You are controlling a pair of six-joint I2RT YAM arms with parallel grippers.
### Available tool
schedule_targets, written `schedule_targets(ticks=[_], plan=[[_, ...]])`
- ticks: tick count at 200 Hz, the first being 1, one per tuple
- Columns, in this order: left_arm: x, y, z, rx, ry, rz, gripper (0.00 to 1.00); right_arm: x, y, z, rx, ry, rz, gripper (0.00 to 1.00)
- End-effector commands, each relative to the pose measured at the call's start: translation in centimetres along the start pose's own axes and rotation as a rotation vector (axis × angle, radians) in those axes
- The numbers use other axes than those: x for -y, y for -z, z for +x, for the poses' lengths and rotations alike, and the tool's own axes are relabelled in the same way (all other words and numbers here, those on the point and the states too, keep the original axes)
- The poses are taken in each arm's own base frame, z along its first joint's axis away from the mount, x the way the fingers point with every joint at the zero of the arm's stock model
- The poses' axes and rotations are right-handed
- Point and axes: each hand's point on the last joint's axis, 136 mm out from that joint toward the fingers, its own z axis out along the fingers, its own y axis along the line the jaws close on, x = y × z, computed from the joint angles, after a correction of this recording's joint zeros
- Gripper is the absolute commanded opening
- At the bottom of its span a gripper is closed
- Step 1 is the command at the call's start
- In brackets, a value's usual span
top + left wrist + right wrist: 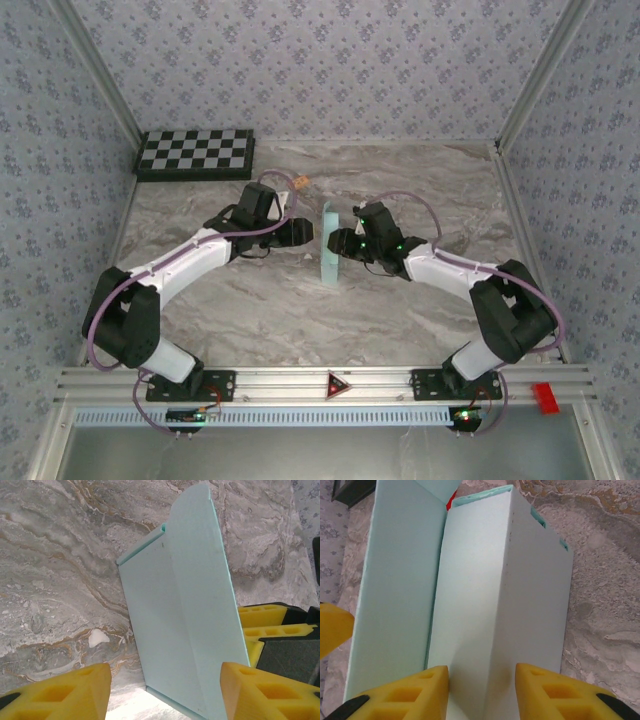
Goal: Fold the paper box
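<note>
paper box (330,250) upright btwn left jaws, part open, & right jaws

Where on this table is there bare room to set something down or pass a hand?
Bare table lies far right, between the back wall and the right arm, and near the front edge between the left arm and right arm, this side of the paper box. The centre is crowded: left gripper and right gripper meet at the box. The checkerboard fills the far-left corner.
</note>
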Motion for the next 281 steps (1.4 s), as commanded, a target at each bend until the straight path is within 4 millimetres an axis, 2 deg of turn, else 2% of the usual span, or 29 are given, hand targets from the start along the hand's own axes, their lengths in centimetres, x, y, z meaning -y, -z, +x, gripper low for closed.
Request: schedule_targets(ticks=[1,57,85,102,119,149,179,223,254,281], plan=[[1.4,1.4,-0.9,0.023,-0.037,0.027,0.59,3.0,-0.1,1.4,-0.044,-0.014,0.144,0.40],[2.6,2.2,-1.9,0.040,-0.066,0.041,0.59,-1.9,2.3,-2.0,0.050,0.046,-0.012,0.46],[3.3,2.2,-2.1,0.043,-0.089,0.014,0.61,-2.5,4.3,-3.0,0.094,0.058,-0.027,0.47],[3.5,2.1,-2.2,0.051,-0.116,-0.042,0.67,-1.8,5.8,-3.1,0.114,0.058,-0.010,0.48],[3.6,1.7,-2.1,0.047,-0.134,-0.106,0.72,0.3,7.4,-3.1,0.133,0.047,0.060,0.49],[3.5,0.6,-1.9,0.017,-0.170,-0.247,0.72,4.4,10.5,-2.7,0.156,0.024,0.185,0.50],[4.5,-1.0,-1.8,0.006,-0.222,-0.315,0.73,7.1,12.9,-2.3,0.187,-0.032,0.219,0.51],[4.0,-3.7,-1.3,-0.042,-0.262,-0.387,0.73,8.5,14.0,-1.9,0.198,-0.027,0.233,0.52],[4.2,-5.1,-0.6,-0.082,-0.292,-0.386,0.72,8.8,13.7,-1.8,0.203,-0.039,0.229,0.52],[3.5,-5.8,0.0,-0.109,-0.309,-0.417,0.72,9.0,13.4,-1.6,0.201,-0.046,0.224,0.52]])
